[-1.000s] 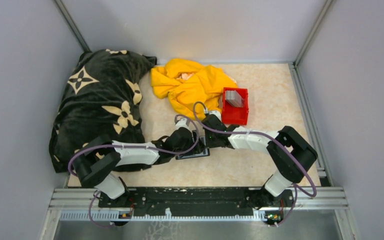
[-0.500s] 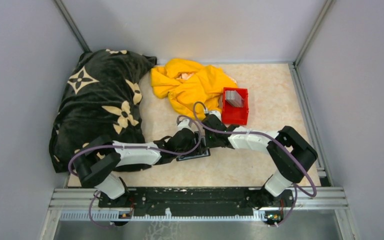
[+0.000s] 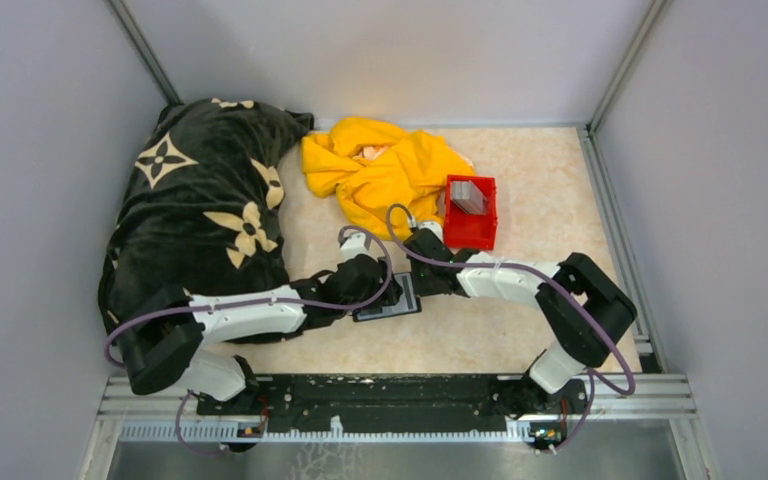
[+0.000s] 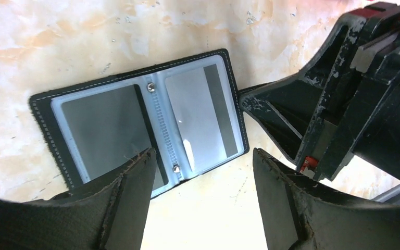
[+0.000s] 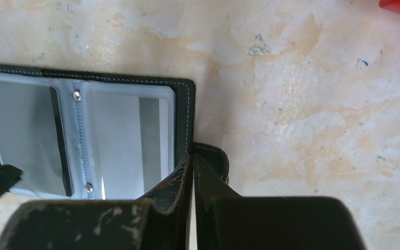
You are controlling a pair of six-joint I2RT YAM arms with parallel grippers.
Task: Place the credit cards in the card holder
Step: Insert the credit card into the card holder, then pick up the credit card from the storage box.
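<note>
Holder [image 4: 187, 120] was lying open and flat on the table [image 3: 530, 170], clear sleeves facing up. Big black blanket [image 3: 200, 200] sat well off to its left, and a yellow cloth [image 3: 380, 175] was bunched up behind it. The red bin [image 3: 472, 238] was just behind it on the right, with the cards [image 3: 468, 197] stacked inside. Grey shapes showed through the sleeves, but I couldn't tell if those were cards already.

What I'd worry about: the holder looked light and was only pinned at one edge. If that arm let go or dragged, it'd probably slide or flop shut before a card got near a slot. Both arms were also crowded right over it, so a reach for the bin could clip the other arm. And thin cards are a pain to lift off a stack, easy to grab two.

Left gripper [image 4: 202, 152] hovered just above the holder, jaws spread wide, nothing in them. Right gripper [image 5: 193, 159] had its fingers pressed together at the tab [image 5: 216, 156] on the holder's right edge. Pinching it or just pressing on it, couldn't tell.
</note>
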